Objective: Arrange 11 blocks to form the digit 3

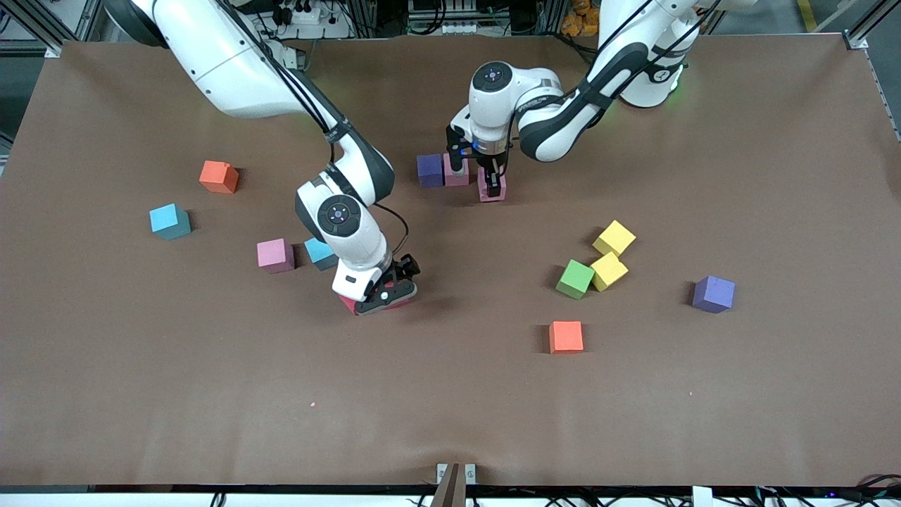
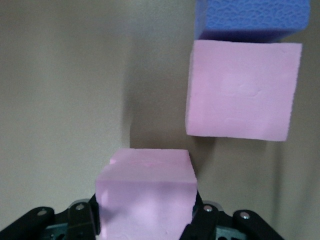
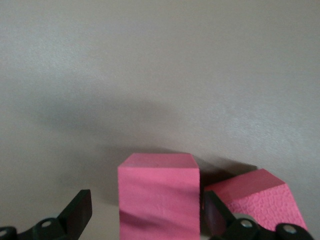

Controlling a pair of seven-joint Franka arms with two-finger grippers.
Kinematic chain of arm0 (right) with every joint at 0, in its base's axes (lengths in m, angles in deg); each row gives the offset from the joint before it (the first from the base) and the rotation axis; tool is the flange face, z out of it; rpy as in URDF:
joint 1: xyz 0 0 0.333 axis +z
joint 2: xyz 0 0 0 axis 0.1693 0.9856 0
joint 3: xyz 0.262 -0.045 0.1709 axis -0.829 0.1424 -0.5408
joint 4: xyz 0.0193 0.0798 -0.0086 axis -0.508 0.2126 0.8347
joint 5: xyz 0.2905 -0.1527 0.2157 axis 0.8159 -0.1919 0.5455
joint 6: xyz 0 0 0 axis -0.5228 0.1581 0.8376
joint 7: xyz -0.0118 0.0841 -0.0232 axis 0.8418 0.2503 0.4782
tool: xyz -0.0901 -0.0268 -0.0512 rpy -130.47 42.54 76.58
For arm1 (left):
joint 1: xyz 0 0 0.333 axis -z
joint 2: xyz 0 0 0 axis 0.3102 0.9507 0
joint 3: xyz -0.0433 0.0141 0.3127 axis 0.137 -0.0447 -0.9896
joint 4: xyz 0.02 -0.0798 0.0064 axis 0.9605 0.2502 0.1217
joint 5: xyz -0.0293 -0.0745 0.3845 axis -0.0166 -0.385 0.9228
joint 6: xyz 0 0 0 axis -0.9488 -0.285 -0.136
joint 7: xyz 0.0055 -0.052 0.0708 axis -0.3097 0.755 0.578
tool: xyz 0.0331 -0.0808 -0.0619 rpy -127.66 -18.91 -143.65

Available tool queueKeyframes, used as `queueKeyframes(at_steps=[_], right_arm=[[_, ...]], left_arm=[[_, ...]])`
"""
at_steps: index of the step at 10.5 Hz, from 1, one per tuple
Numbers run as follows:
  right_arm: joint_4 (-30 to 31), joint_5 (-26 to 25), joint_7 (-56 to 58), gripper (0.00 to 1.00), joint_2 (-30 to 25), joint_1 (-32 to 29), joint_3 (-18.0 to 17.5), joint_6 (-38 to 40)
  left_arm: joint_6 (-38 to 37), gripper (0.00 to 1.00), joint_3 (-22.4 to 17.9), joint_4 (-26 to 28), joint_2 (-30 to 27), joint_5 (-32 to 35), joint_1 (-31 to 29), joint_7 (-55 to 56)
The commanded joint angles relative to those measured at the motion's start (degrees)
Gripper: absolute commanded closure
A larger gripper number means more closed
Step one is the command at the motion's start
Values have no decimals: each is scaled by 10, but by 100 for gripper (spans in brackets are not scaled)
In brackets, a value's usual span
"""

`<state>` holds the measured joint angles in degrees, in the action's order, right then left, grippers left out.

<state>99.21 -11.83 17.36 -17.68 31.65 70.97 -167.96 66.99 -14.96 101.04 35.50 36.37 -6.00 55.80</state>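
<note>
The brown counter [image 1: 450,408] carried a scatter of small matte foam cubes.

Toward the middle of the counter, on the robots' side, a purple block [image 1: 429,170] sat touching a pink block [image 1: 454,176] in a short row. The left hand [image 1: 493,184] stood low at the nearer corner of that row, its fingers closed on the sides of a second pink block [image 1: 487,191]. In the left wrist view this held pink block [image 2: 146,197] filled the gap between the black fingers, with a narrow strip of counter between it and the pink row block [image 2: 240,90], and the purple one [image 2: 252,20] touching that.

The right hand [image 1: 383,294] was down at the counter nearer the camera, tilted, over red foam [image 1: 350,304]. The right wrist view showed a red block [image 3: 159,197] between its fingers, which stood apart with a gap on one side, and another red block [image 3: 260,197], tilted and with a pebbled face, just beside it against one finger.

Beside the right arm lay a pink cube [image 1: 274,255] and a light blue cube [image 1: 320,253], partly hidden by the wrist. Toward the right arm's end sat another light blue cube [image 1: 169,221] and an orange cube [image 1: 219,177]. Toward the left arm's end, two yellow cubes [image 1: 614,238] [image 1: 608,271] and a green cube [image 1: 575,279] clustered, touching; an orange cube [image 1: 566,336] lay nearer the camera, and a purple cube [image 1: 713,293] sat well apart.
</note>
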Motion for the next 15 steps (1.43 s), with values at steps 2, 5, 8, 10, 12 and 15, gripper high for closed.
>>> queueKeyframes(at_steps=[2, 5, 8, 10, 12, 15], right_arm=[[-16, -2, -9, 11, 17, 8, 6, -4], [-16, -2, -6, 14, 17, 7, 6, -4], [-16, -9, -3, 3, 18, 7, 6, -6], [-16, -13, -3, 0, 19, 8, 8, -7], [-16, -14, -4, 0, 28, 19, 16, -21], [-16, -10, -10, 0, 30, 24, 17, -35]], left_arm=[[4, 67, 17, 1, -3, 5, -7, -15], [4, 68, 17, -6, 8, 2, 1, -6], [4, 68, 17, -11, 23, 2, 8, 5], [4, 68, 17, -13, 29, 2, 16, 15], [4, 68, 17, -16, 33, 2, 17, 16], [3, 68, 17, -16, 34, 2, 22, 23]])
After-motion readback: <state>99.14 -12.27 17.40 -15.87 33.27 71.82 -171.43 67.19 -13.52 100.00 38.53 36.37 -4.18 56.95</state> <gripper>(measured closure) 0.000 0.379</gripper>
